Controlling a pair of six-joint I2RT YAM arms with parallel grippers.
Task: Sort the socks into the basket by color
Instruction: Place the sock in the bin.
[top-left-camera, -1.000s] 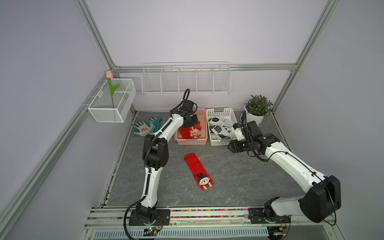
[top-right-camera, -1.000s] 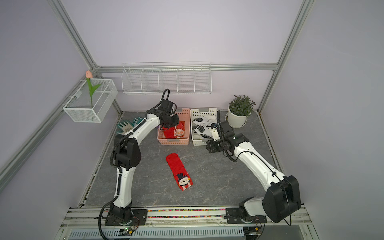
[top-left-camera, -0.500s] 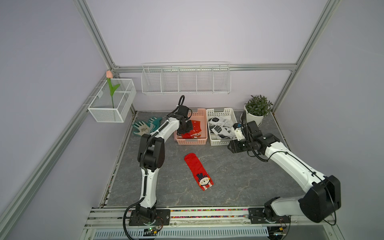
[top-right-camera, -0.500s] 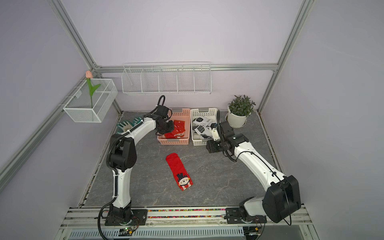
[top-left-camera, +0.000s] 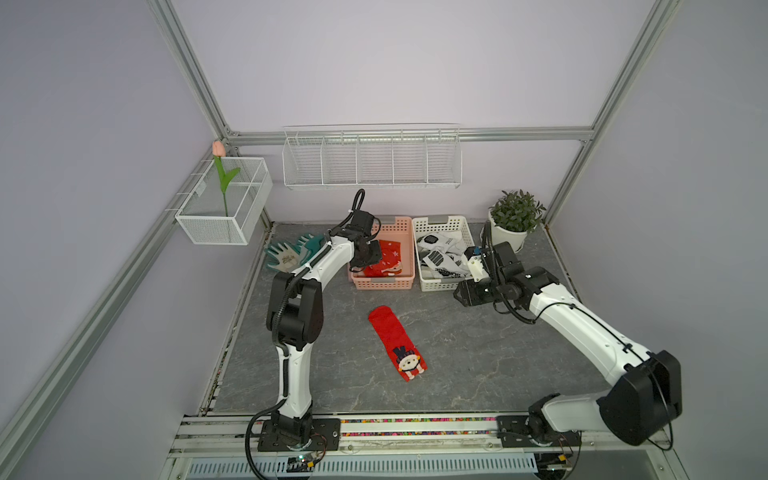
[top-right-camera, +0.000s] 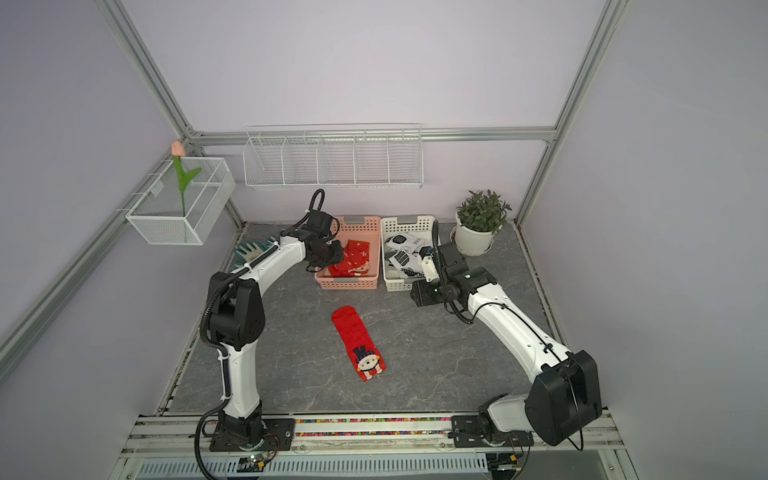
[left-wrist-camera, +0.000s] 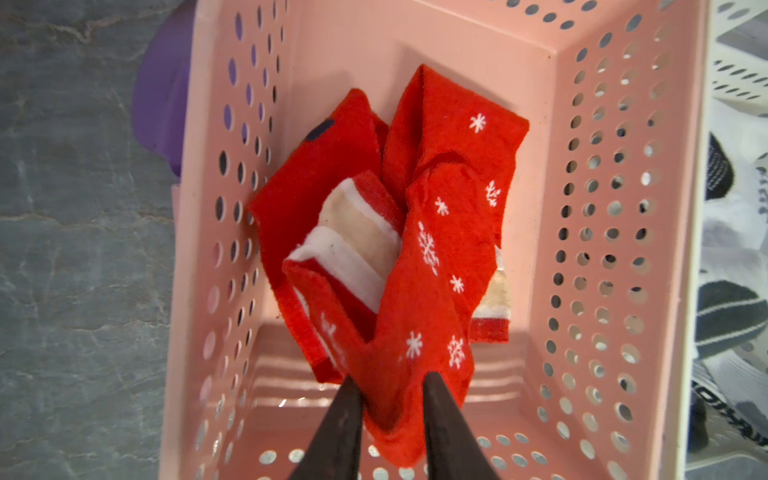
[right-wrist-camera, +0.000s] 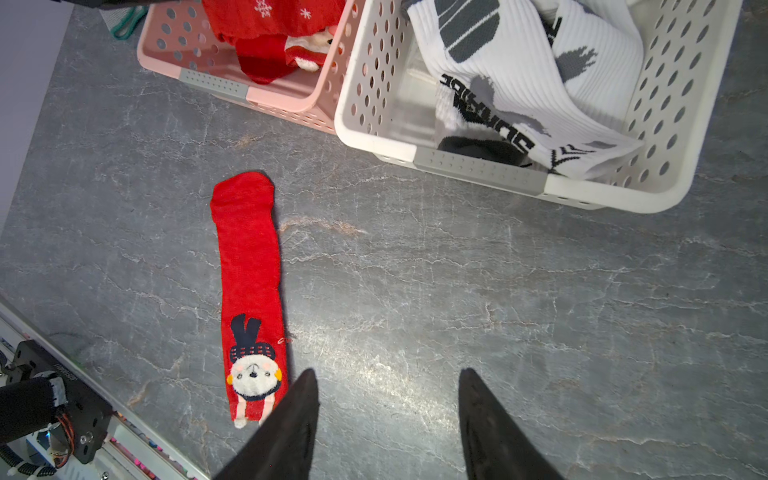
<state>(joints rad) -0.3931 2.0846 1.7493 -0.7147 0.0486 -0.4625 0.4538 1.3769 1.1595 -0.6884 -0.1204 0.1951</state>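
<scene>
**Left gripper reaching into the pink basket**

Low in the middle of a top view, a red cartoon sock (top-left-camera: 397, 343) is lying flat on the table (top-left-camera: 478, 361). Up and to the right, the right gripper (right-wrist-camera: 387, 372) is hovering empty, fingers wide apart. Farther up, white socks (top-left-camera: 440, 257) are filling the white basket (top-left-camera: 442, 286). In the pink basket (top-left-camera: 382, 284) beside it, the left gripper (left-wrist-camera: 390, 376) is straddling a snowflake sock (left-wrist-camera: 436, 249), fingers slightly parted; I cannot tell whether they are pinching it.

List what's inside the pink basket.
Bunched red socks, snowflake-printed; one's end sits between the fingers of the left gripper. The pile hides their count and the pink basket floor beneath.
</scene>
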